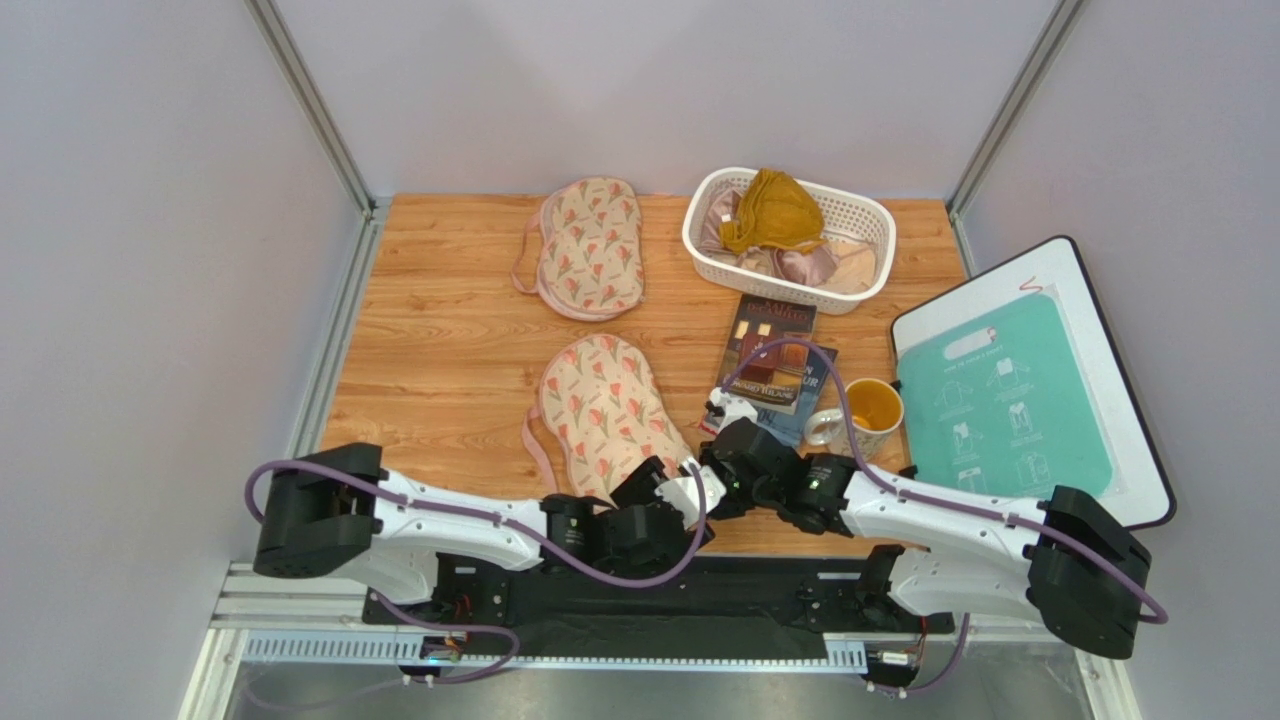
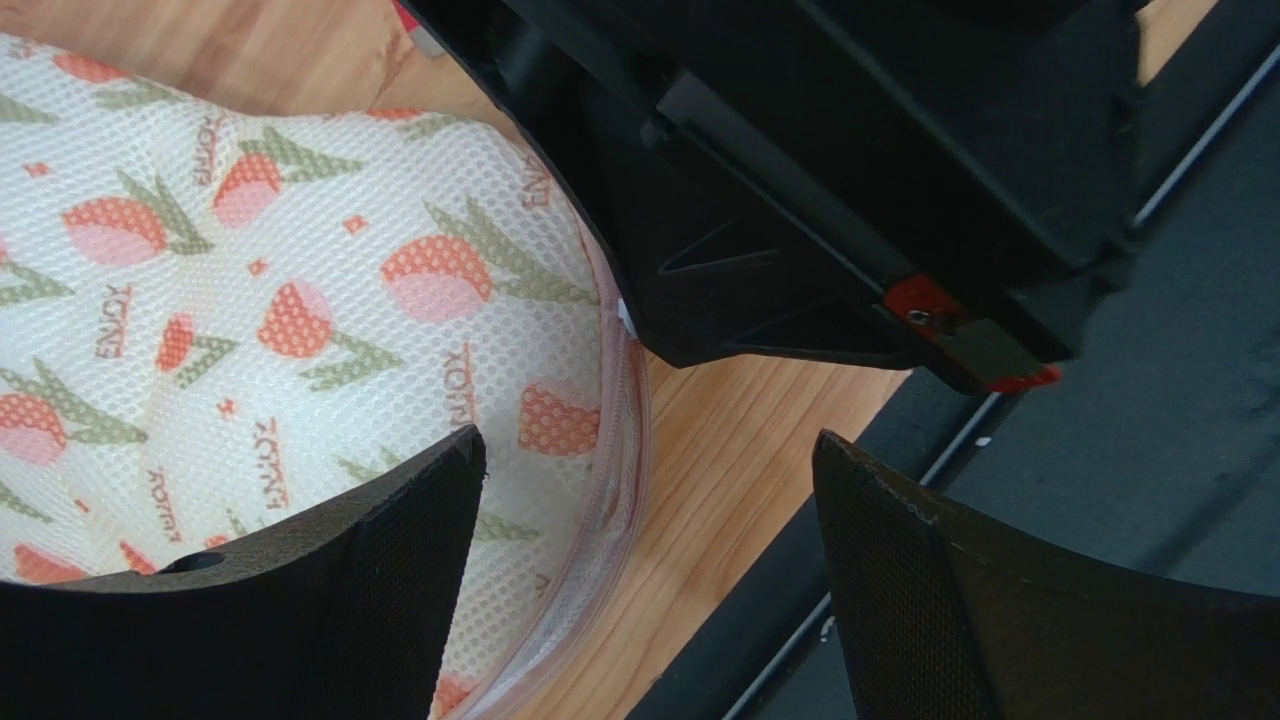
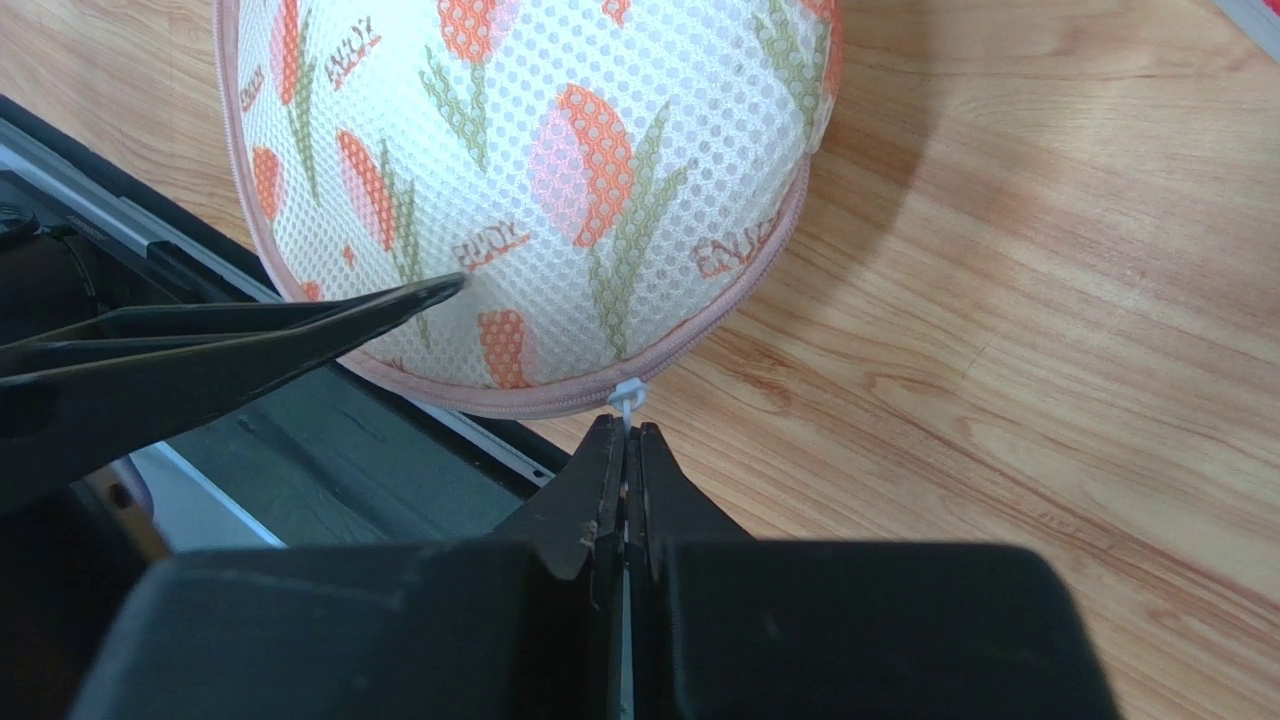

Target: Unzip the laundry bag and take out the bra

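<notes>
The laundry bag point(image 1: 606, 408), beige mesh with red-pink flowers and pink zip trim, lies at the near middle of the table. My left gripper point(image 1: 669, 485) is open at the bag's near end. In the left wrist view its fingertips point(image 2: 646, 450) straddle the bag's point(image 2: 271, 300) zipped rim and bare wood, touching nothing. My right gripper point(image 3: 624, 428) is shut on the small white zip pull point(image 3: 628, 398) at the bag's point(image 3: 556, 150) edge. One left finger point(image 3: 271, 338) shows in front of the bag. The bra is hidden.
A second floral bag point(image 1: 589, 248) lies at the back. A white basket point(image 1: 706, 240) at the back right holds mustard-yellow and pinkish satin garments. A book point(image 1: 769, 353), a mug point(image 1: 869, 413) and a white-and-green board point(image 1: 1014, 383) lie to the right.
</notes>
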You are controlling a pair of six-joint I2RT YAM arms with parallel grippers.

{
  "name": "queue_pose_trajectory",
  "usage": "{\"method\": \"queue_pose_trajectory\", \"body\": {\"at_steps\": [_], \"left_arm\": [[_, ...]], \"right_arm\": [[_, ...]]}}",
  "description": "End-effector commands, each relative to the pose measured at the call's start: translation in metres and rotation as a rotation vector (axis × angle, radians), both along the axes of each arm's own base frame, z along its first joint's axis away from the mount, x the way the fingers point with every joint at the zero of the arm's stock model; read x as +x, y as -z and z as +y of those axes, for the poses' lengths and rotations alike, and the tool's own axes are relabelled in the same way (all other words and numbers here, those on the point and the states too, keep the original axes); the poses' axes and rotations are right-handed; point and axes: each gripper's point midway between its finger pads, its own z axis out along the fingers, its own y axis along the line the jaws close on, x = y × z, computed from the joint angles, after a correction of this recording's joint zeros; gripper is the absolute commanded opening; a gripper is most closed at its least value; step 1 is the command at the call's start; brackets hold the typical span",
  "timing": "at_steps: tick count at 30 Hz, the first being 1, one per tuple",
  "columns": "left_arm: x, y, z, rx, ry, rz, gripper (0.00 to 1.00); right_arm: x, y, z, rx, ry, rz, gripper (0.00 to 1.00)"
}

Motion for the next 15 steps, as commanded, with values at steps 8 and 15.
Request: {"method": "queue_pose_trajectory", "body": {"at_steps": [8, 15], "left_arm": [[0.020, 0.018, 0.004, 0.029, -0.133, -0.067, 0.82], [0.029, 0.025, 0.020, 0.076, -0.219, -0.099, 0.40]], "right_arm": [[0.004, -0.020, 0.013, 0.063, -0.020, -0.034, 0.00], [0.005, -0.020, 0.014, 0.067, -0.017, -0.034, 0.00]]}}
